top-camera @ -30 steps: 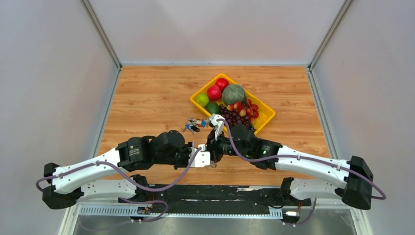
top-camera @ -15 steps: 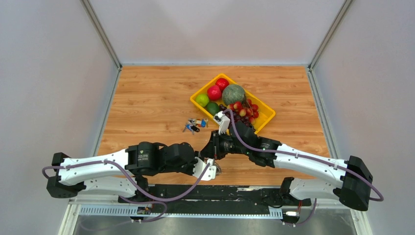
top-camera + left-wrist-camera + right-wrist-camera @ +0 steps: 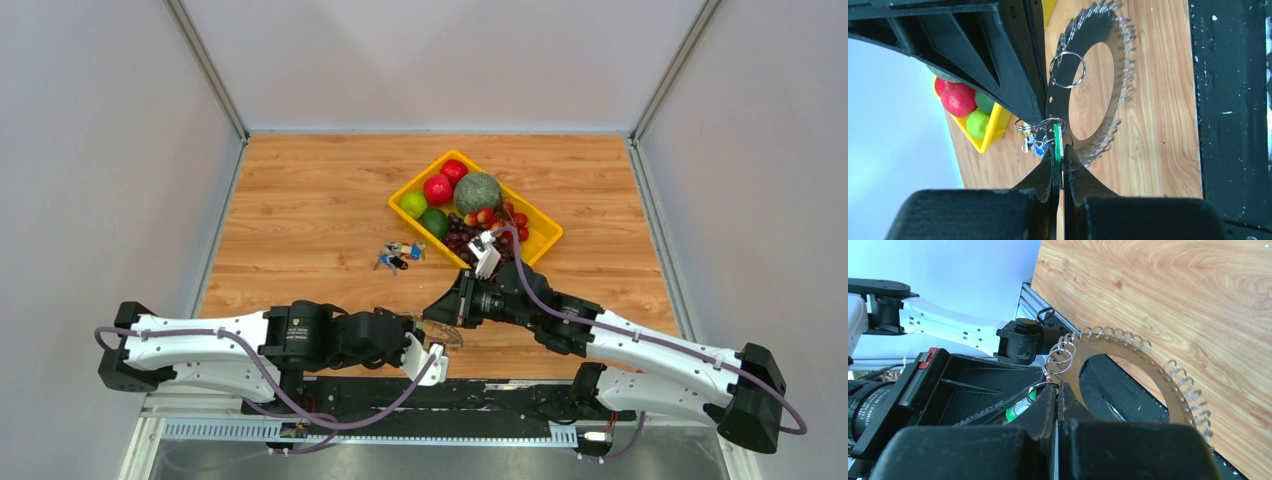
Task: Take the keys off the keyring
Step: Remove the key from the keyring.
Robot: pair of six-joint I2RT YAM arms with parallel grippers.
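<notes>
The keyring (image 3: 1098, 31) is a large flat ring held up between both grippers above the table's near edge (image 3: 452, 336). Small silver split rings are strung closely around its rim, and they also fringe the ring's rim in the right wrist view (image 3: 1193, 395). My left gripper (image 3: 1058, 147) is shut on the green tag (image 3: 1058, 140) that hangs from the ring by a small wire loop. My right gripper (image 3: 1057, 386) is shut on the edge of the keyring (image 3: 1148, 372), next to the loose split rings (image 3: 1060, 352).
A small bunch of coloured keys (image 3: 398, 255) lies on the wood. Behind the right arm is a yellow tray (image 3: 545, 243) holding a melon (image 3: 477, 191), apples, limes and grapes. The black mounting rail (image 3: 450, 392) runs just below the held ring.
Both grippers kept the ring nearly in place. The left wrist swung toward the near edge, and the right wrist swung right.
</notes>
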